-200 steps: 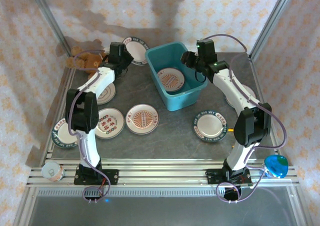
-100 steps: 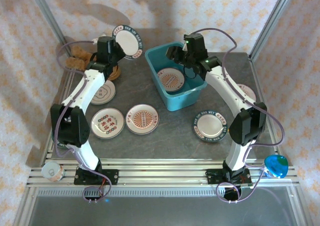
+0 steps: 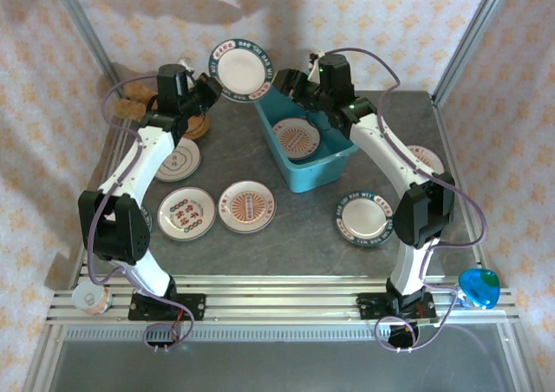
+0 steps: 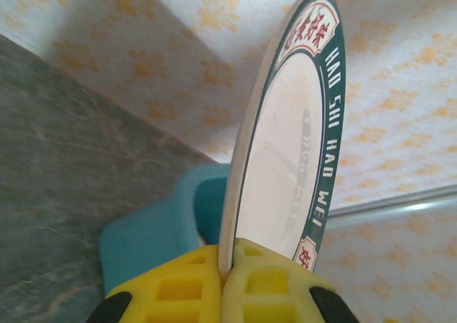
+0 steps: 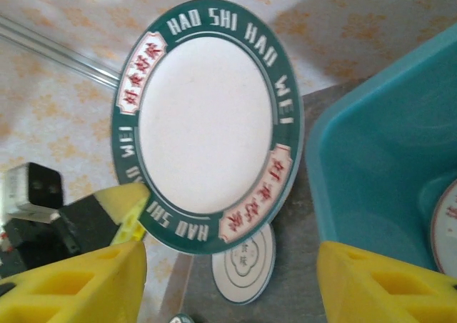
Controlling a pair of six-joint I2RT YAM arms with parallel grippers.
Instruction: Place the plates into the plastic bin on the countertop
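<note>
Currently, my left jaws are clamped together on the left rim of one green-lettered plate [image 4: 293, 158]. They hold it clear of the counter [image 3: 303, 236], tilted up nearly on edge. My right jaws stand apart and grip nothing. They face the plate's white centre from the right, above the far-left corner of the plastic bin [image 3: 323, 177].

Governing relation: the held plate hangs just left of and beyond that far-left corner, between my two sets of jaws. The bin opening therefore lies to the right of the plate and nearer.

Judgement: my left arm has the plate, but my right arm is the nearer to the bin.
- If the left arm delivers, the plate must travel right and near, then tip flat before release.
- If the right jaws take over, they must close on the free right rim, opposite the left grip.

One orange-patterned plate [image 3: 297, 138] lies on the bin floor, so the incoming plate should settle on top of it. The other plates [image 3: 246, 206] rest on the counter, near of the bin.
</note>
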